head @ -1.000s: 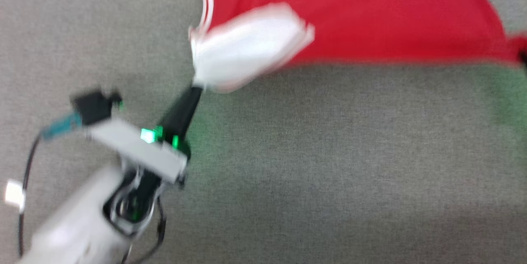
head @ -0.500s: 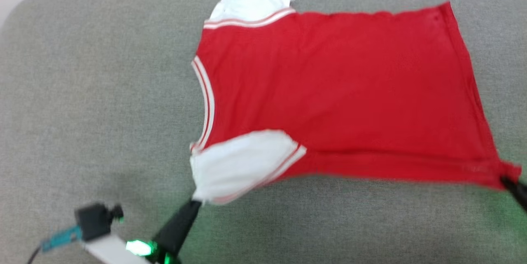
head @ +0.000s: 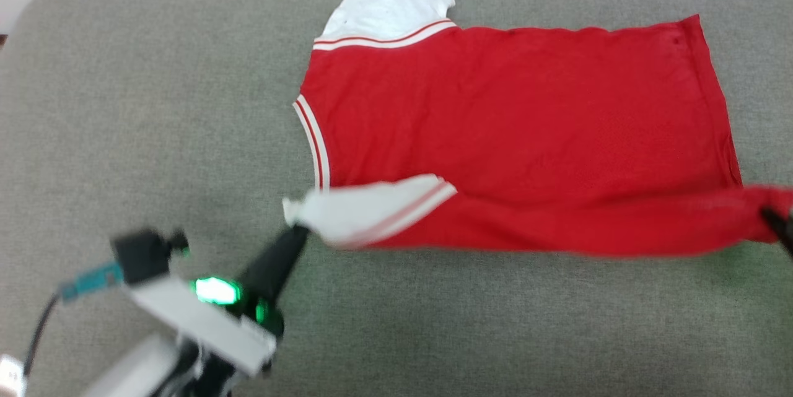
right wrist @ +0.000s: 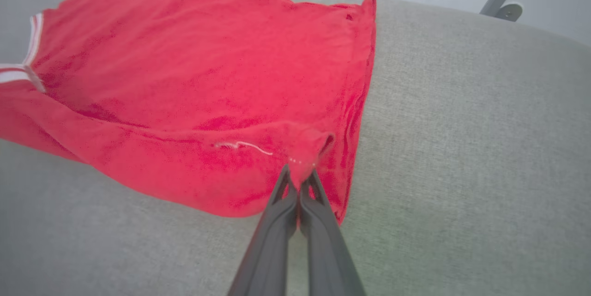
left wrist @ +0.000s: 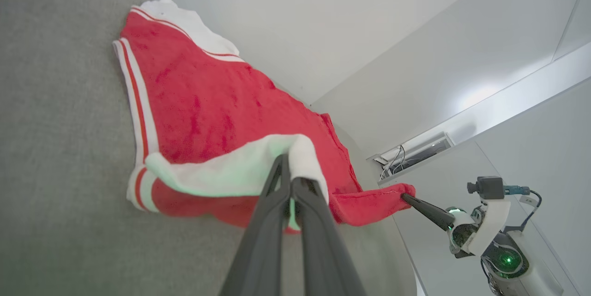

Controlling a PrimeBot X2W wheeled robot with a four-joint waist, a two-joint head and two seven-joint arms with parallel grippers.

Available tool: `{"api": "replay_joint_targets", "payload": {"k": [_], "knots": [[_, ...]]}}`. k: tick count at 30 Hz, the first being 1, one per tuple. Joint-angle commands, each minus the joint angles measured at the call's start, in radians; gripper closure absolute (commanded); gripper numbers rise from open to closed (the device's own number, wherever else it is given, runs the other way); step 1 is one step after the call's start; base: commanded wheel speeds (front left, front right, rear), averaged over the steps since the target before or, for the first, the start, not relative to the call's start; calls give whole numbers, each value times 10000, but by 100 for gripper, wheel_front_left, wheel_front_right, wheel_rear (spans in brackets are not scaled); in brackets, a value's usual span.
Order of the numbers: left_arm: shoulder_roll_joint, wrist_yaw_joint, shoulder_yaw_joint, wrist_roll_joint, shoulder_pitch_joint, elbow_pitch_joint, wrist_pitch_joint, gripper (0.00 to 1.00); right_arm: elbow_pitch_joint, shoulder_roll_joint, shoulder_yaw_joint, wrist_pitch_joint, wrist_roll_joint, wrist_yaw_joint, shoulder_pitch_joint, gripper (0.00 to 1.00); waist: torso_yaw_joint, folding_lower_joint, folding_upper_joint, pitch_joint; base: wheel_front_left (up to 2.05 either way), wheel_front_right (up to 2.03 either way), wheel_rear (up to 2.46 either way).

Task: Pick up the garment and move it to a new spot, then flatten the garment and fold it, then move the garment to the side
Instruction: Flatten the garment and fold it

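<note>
Red jersey (head: 514, 130) lies spread on the grey cushion (head: 124, 106), near edge raised, left gripper (head: 296, 233) pinching its white sleeve (head: 365, 208) and right gripper (right wrist: 299, 180) pinching its near right corner (right wrist: 307, 148).

- Head camera: I look steeply down on red white-trimmed jersey (head: 514, 137) over grey fabric cushion (head: 124, 106).
- Wrist cameras: low, close, at opposite near corners; all share the jersey.

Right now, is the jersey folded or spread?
Mostly spread: the jersey lies flat on the cushion; left end effector and right end effector pinch its lifted near edge.
</note>
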Motion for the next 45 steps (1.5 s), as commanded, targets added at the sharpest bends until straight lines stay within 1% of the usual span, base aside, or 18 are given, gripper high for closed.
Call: {"api": "replay_joint_targets", "payload": {"k": [1,5,9,14,17,20,22,25,26,27,28,29,30,35,39,42,45], "knots": [[-155,8,53,-61,-511,293,-9,100,367,-37,174,58,-172,-17,-549,100,-8,0,0,57,0,0,0],[-562,8,66,-62,-1505,1316,-81,100,1763,118,591,-174,-458,-17,-2144,100,-66,0,0,230,0,0,0],[-1065,8,-50,155,-2207,2294,-197,100,3056,248,1053,-515,-501,-17,-3165,100,-1,0,0,496,0,0,0],[-1596,8,-372,662,-2798,3397,-306,100,4054,-2,1405,-1144,-640,-17,-3634,100,221,0,0,847,0,0,0],[-1983,8,-291,828,-3050,3832,-349,100,4522,3,1508,-1632,-642,-17,-3754,100,317,0,0,1050,0,0,0],[-2205,9,-190,1172,-3208,4397,-371,100,4887,-5,1709,-1987,-674,-17,-3927,100,383,0,0,1121,0,0,0],[-2368,8,-320,1421,-3277,4743,-347,100,5110,16,1878,-2159,-712,-17,-4003,100,381,0,0,1104,0,0,0],[-2378,9,-629,1781,-3372,5461,-345,100,5437,99,2186,-2420,-761,-17,-4128,100,345,0,0,989,0,0,0],[-2372,15,-726,1879,-3391,5721,-346,74,5548,125,2270,-2530,-758,-17,-4178,91,327,0,0,926,0,0,0],[-2334,18,-875,2051,-3434,5983,-346,51,5674,155,2368,-2607,-743,-17,-4206,75,310,0,0,859,0,0,0],[-2283,18,-1015,2221,-3497,6192,-347,5,5796,187,2466,-2660,-739,-17,-4245,55,291,0,0,783,0,0,0],[-2259,18,-1098,2287,-3558,6315,-347,0,5898,211,2514,-2771,-746,-17,-4308,13,274,0,0,713,0,0,0],[-2221,18,-1152,2387,-3634,6411,-347,0,5993,232,2527,-2887,-742,-17,-4376,0,256,0,0,635,0,0,0],[-1680,18,-1337,3121,-3973,6663,-350,0,6260,321,2546,-3422,-686,-17,-4386,0,192,0,0,163,0,0,0],[-873,18,-1642,3664,-4316,6568,-212,0,6184,369,2410,-3707,-680,-17,-4178,0,173,0,0,-174,0,0,0],[-446,79,-1813,3857,-4629,6264,473,0,6058,399,2364,-3775,-715,-17,-4013,0,142,0,0,-351,0,0,0],[-42,209,-2028,3723,-4773,5670,1626,0,5935,474,2333,-3771,-740,-17,-3852,0,65,0,0,-483,0,0,0]]}}
